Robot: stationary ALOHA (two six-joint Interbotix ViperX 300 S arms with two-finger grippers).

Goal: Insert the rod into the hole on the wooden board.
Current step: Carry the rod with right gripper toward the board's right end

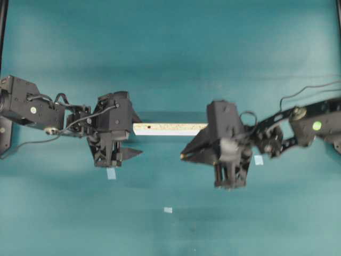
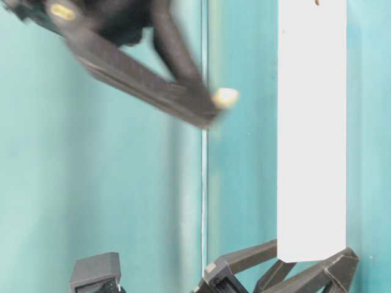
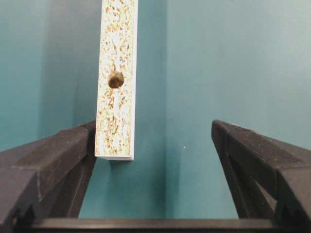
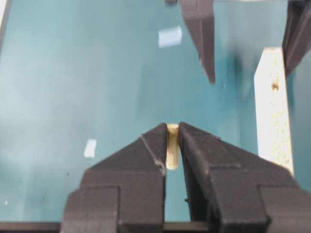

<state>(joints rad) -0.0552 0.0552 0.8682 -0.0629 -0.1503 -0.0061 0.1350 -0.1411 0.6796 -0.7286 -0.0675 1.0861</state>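
Note:
The wooden board (image 1: pixel 170 128) lies lengthwise between the two arms, and its right end is hidden under the right arm. One dark round hole (image 3: pixel 115 79) shows in its speckled top near the left end; whether it is the task's hole I cannot tell. My left gripper (image 3: pixel 153 128) stands wide open around that end, and the left finger (image 3: pixel 73 145) is right against the board's side. My right gripper (image 4: pixel 173 127) is shut on the rod (image 4: pixel 172 145), a short cream dowel. It hangs above the table in front of the board (image 4: pixel 273 111), rod tip (image 2: pixel 225 97) pointing toward the left arm.
Pale-blue tape scraps lie on the teal table: one (image 1: pixel 111 173) below the left gripper, one (image 1: pixel 168 210) at front centre, one (image 1: pixel 258 159) by the right arm. A dark frame edge (image 1: pixel 2 32) runs along the far left.

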